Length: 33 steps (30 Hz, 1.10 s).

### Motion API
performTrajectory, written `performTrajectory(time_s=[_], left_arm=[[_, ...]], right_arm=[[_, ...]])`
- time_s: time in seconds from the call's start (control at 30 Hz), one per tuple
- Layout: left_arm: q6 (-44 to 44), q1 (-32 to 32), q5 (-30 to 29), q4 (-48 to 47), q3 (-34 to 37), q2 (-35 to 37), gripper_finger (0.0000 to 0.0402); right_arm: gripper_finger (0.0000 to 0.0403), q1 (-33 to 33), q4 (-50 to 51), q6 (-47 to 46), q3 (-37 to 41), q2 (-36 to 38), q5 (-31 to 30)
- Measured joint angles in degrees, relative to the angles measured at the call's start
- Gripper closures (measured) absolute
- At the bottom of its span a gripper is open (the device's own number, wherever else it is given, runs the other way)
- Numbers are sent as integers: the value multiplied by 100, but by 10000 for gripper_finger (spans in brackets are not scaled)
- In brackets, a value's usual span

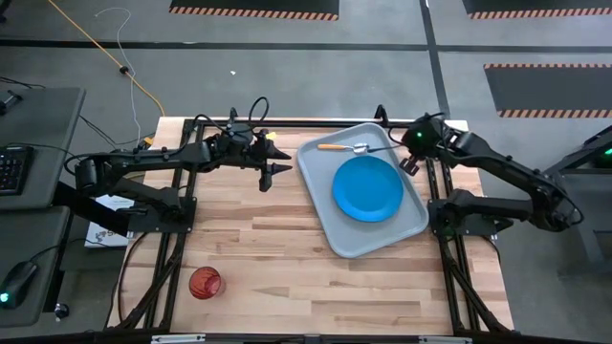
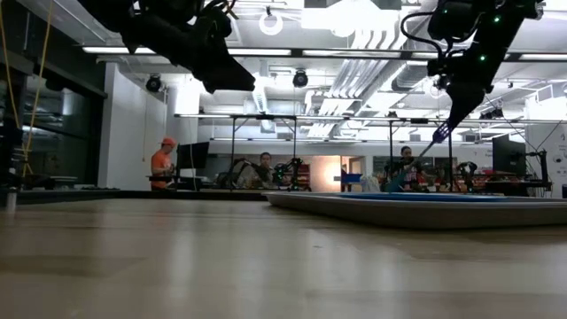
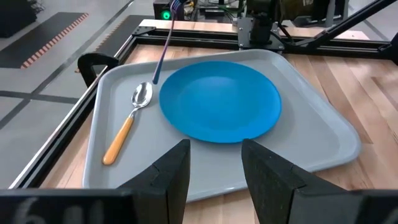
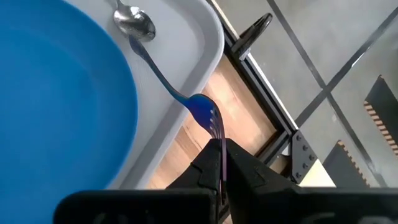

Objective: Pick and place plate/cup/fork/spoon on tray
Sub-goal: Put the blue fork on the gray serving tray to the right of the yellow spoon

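**Fork held over the tray's far edge**

Pale butcher-block planks made up the table [image 1: 316, 258], ringed by a black frame, with grey floor and striped hazard mats beyond. No readable brand or label showed on any item.

The tray [image 1: 325, 205], pale grey-blue with rounded corners, lay right of centre, turned at an angle. The plate [image 1: 368, 188], round and bright blue, sat on it. The spoon [image 1: 342, 147], silvery bowl and orange handle, lay on the tray just beyond the plate.

The right gripper [image 4: 222, 163], above the tray's far right corner, was clamped tight on the tines of the fork [image 4: 180, 93], whose blue handle slanted down to the tray floor by the spoon's bowl.

The left gripper [image 1: 279, 159] hovered left of the tray, fingers [image 3: 171, 171] partly apart, gripping nothing.

The cup [image 1: 205, 283], translucent red-orange, stood alone near the table's front left.
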State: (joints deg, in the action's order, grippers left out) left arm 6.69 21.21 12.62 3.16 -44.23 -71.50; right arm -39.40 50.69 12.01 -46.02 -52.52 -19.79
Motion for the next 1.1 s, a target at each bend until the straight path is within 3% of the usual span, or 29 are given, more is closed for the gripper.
performTrajectory(time_s=[0.47,1.1], left_arm=[[-1,2,2,-23,0,0,268],[-2,2,3,-50,37,2,268]], right_arm=[[403,0,-481,-48,0,-673,-297],[403,0,-570,172,0,-682,-344]])
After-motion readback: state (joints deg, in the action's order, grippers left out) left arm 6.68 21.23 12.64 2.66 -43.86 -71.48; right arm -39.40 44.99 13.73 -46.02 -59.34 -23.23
